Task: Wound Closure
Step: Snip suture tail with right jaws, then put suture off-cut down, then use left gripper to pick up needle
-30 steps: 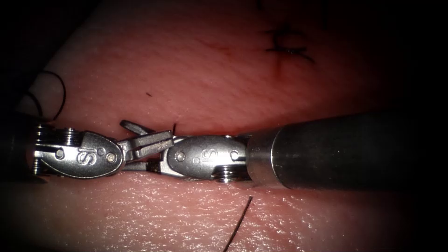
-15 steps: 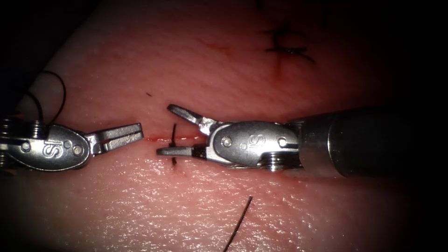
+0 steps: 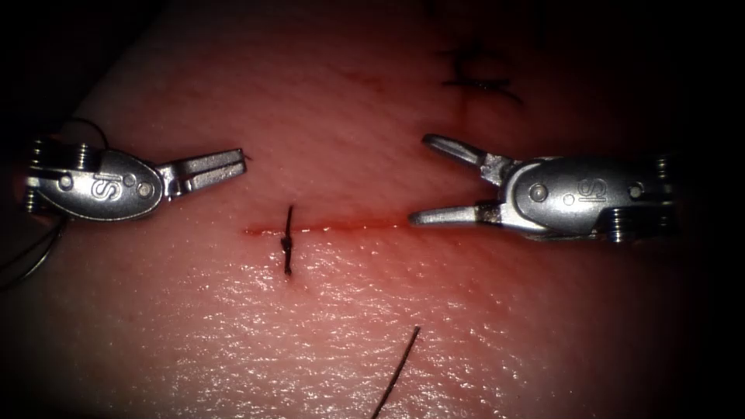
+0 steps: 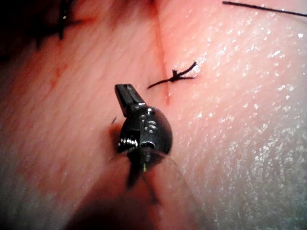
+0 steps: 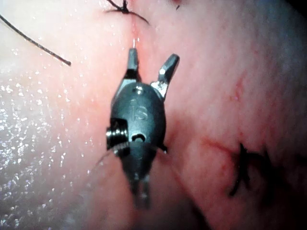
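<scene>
I see the left tool [image 3: 233,161] at 9 o'clock, jaws closed, holding nothing | right tool [image 3: 434,180] at 3 o'clock, jaws spread, empty | knotted stitch [image 3: 288,240] crossing the cut [image 3: 349,228] on the tissue [image 3: 466,341], centre | loose thread [image 3: 396,372] at 6 o'clock | needle: cannot tell.

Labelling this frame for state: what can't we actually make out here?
- Left tool, endoscope view: jaws shut, but any thread between them is too fine to tell.
- Dark thread by its wrist runs into the dark picture edge; its end is cut off.
- Older stitch: in shadow, knot detail unreadable.
- Right tool: jaws open, holding nothing; shaft lost in the dark.
</scene>
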Motion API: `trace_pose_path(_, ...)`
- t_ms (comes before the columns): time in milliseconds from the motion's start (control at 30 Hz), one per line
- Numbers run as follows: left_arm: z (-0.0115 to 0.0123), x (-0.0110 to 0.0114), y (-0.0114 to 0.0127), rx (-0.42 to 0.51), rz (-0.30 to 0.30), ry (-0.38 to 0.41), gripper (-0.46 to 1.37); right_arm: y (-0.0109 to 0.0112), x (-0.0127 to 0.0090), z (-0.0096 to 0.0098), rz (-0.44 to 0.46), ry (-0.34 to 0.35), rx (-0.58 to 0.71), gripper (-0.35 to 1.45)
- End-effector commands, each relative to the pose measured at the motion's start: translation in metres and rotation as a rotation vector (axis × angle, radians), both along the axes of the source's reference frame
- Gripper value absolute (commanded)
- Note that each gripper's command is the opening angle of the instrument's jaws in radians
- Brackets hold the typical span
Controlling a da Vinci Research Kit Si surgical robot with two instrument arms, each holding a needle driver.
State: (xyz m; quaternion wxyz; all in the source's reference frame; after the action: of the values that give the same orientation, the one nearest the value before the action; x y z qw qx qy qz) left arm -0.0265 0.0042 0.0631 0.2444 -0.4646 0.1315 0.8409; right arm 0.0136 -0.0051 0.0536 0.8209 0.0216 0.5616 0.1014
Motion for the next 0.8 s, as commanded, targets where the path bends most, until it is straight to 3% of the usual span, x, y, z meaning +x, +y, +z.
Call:
trace_pose_path(33, 0.0007, 0.0000, -0.0002, 0.016, -0.006, -0.007, -0.35, 0.0003, -0.0002, -0.0001, 0.014, -0.005, 0.054, 0.01)
trace_pose_path(100, 0.0020, 0.0002, -0.0008, 0.041, 0.007, 0.009, -0.35, 0.0007, -0.0004, -0.0002, 0.075, -0.002, 0.130, 0.40)
trace_pose_path(167, 0.0035, 0.0004, -0.0018, 0.106, 0.028, 0.045, -0.35, 0.0009, -0.0004, -0.0003, 0.114, -0.005, 0.231, 1.08)
trace_pose_path(200, 0.0041, 0.0005, -0.0023, 0.138, 0.032, 0.055, -0.35, 0.0009, -0.0004, -0.0003, 0.109, -0.019, 0.252, 1.14)
trace_pose_path(333, 0.0070, 0.0008, -0.0050, 0.263, 0.058, 0.113, -0.33, 0.0003, -0.0003, -0.0002, 0.080, -0.103, 0.264, 1.15)
trace_pose_path(367, 0.0074, 0.0010, -0.0055, 0.307, 0.053, 0.122, -0.09, 0.0001, -0.0002, -0.0002, 0.083, -0.116, 0.266, 1.16)
trace_pose_path(400, 0.0079, 0.0013, -0.0060, 0.356, 0.053, 0.139, 0.33, 0.0000, -0.0001, -0.0002, 0.089, -0.134, 0.269, 1.19)
trace_pose_path(433, 0.0081, 0.0015, -0.0062, 0.393, 0.045, 0.149, 0.53, -0.0001, 0.0000, -0.0003, 0.090, -0.149, 0.272, 1.23)
trace_pose_path(500, 0.0084, 0.0021, -0.0063, 0.440, 0.004, 0.181, 0.71, -0.0003, 0.0001, -0.0004, 0.086, -0.174, 0.279, 1.25)
trace_pose_path(600, 0.0081, 0.0030, -0.0065, 0.429, -0.063, 0.241, 1.10, -0.0006, 0.0002, -0.0007, 0.066, -0.179, 0.290, 1.25)
trace_pose_path(633, 0.0078, 0.0034, -0.0065, 0.428, -0.079, 0.255, 1.19, -0.0006, 0.0002, -0.0008, 0.059, -0.173, 0.293, 1.24)
trace_pose_path(800, 0.0061, 0.0049, -0.0072, 0.446, -0.105, 0.270, 1.24, -0.0008, 0.0002, -0.0008, 0.071, -0.170, 0.319, 1.24)
